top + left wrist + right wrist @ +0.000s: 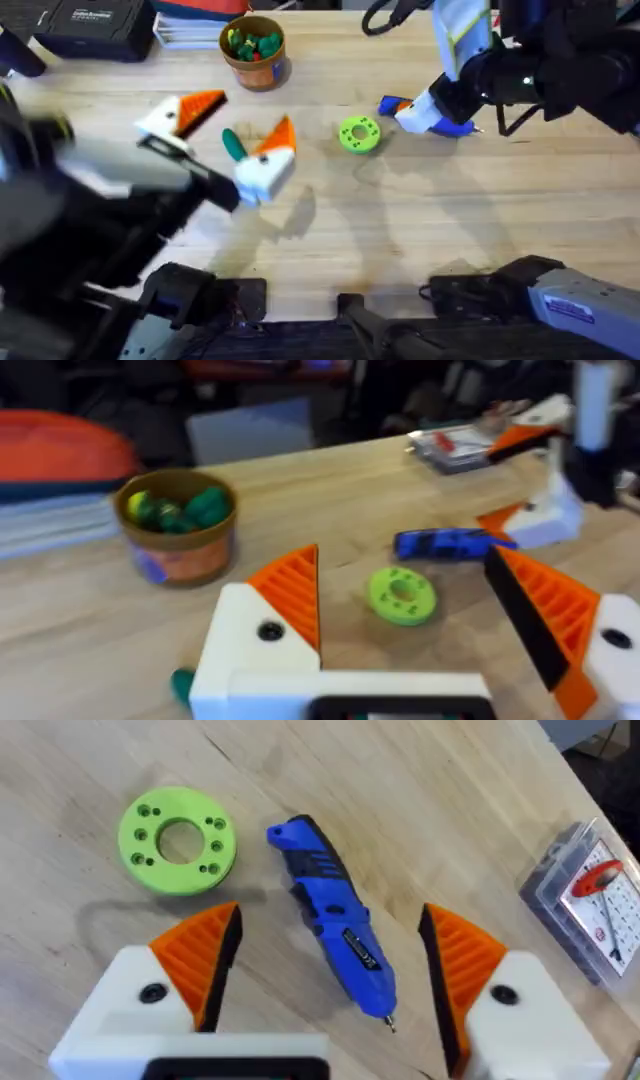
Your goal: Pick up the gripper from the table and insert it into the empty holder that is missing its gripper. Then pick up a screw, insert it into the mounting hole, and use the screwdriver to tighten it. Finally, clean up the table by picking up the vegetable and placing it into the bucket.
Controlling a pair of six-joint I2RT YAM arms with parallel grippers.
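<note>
The blue screwdriver [340, 930] lies flat on the table [450, 220], right of centre. My right gripper [330, 920] hovers over it, open, one orange-padded finger on either side [425, 112]. My left gripper [245, 118] hangs open and empty above the table's left middle. The dark green vegetable [233, 145] lies on the wood below, between its two fingers, and its end peeks out [182, 682] in the left wrist view. The bucket [255, 50] stands at the back with green pieces inside [178, 525]. The loose gripper and an empty holder are out of view.
A round bright green disc [359, 134] lies between the two arms, left of the screwdriver [178, 840]. A clear box of small parts [590, 900] sits beyond the screwdriver. A black box [95, 25] and stacked papers sit at the back left.
</note>
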